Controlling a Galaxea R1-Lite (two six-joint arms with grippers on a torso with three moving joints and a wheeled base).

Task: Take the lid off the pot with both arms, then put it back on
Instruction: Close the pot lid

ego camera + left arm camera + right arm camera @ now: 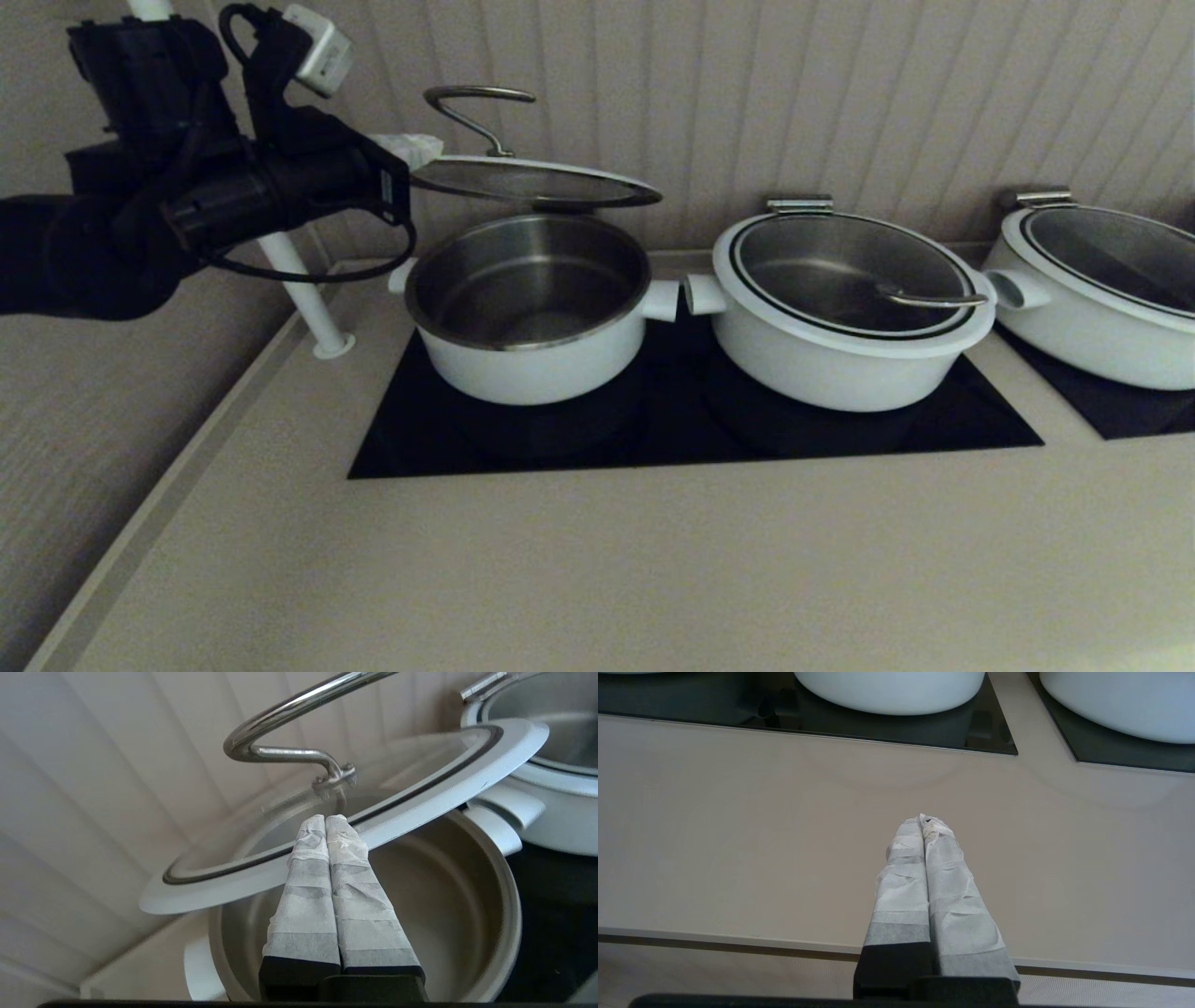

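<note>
The lid [532,182], glass with a white rim and an arched steel handle [471,93], hangs tilted in the air just above the open pot [532,359]. The pot stands on the black cooktop [672,439], and its steel inside is empty. My left gripper [411,147] is at the lid's left edge. In the left wrist view its jaws [325,819] are closed, lying across the lid's rim [420,807] with the tips by the handle's foot, over the pot [467,905]. My right gripper [924,820] is shut and empty, low over the counter's front part, out of the head view.
Two wider white pots [840,364] [1092,317] with their lids on stand to the right of the small pot. A white pole [308,289] rises at the counter's back left. A ribbed wall stands close behind. The beige counter [597,560] stretches to the front.
</note>
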